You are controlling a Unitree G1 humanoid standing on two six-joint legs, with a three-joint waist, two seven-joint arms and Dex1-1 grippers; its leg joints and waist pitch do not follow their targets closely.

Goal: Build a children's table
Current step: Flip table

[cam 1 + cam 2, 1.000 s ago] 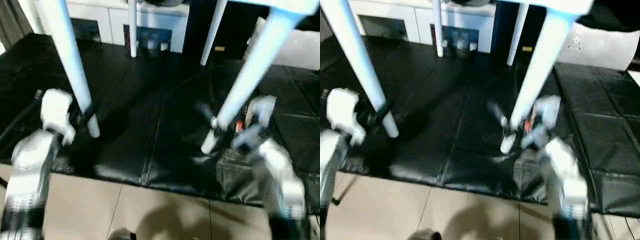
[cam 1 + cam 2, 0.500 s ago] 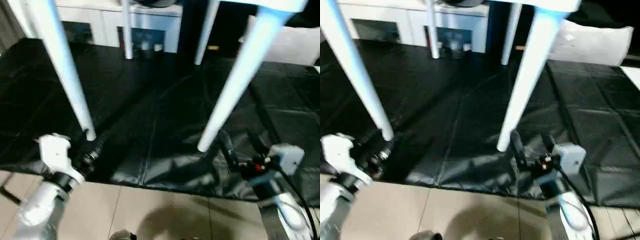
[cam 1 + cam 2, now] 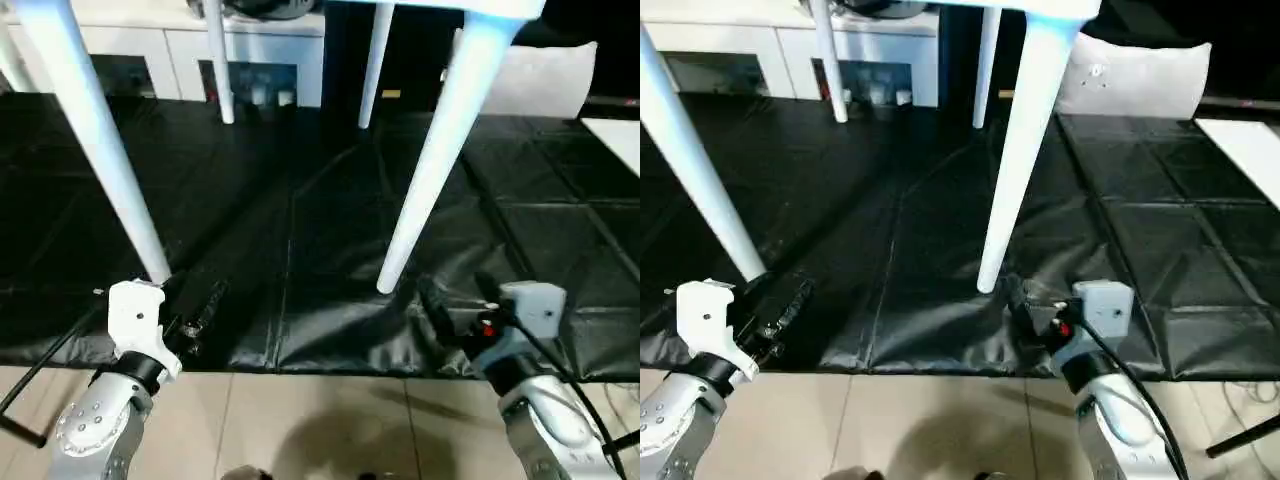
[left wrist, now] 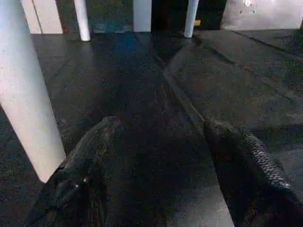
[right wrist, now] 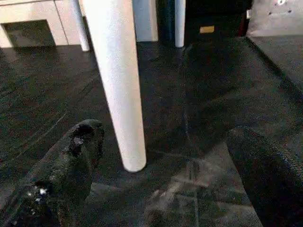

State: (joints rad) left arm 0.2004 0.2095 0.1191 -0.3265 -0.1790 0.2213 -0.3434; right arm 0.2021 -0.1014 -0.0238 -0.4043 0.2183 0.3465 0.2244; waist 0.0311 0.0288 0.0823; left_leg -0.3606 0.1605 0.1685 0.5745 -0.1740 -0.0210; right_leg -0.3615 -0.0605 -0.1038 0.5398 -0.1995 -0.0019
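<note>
Table [image 3: 455, 110] stands upright just ahead; my left fingers [image 4: 94, 156] and right fingers [image 5: 78, 151] gape empty, each beside a near leg [image 5: 118, 85].

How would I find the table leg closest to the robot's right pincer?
Start at the black mat covering the floor, where the white children's table stands. Of its four legs, take the near leg in front of the right pincer; it looks thickest and slants.
</note>
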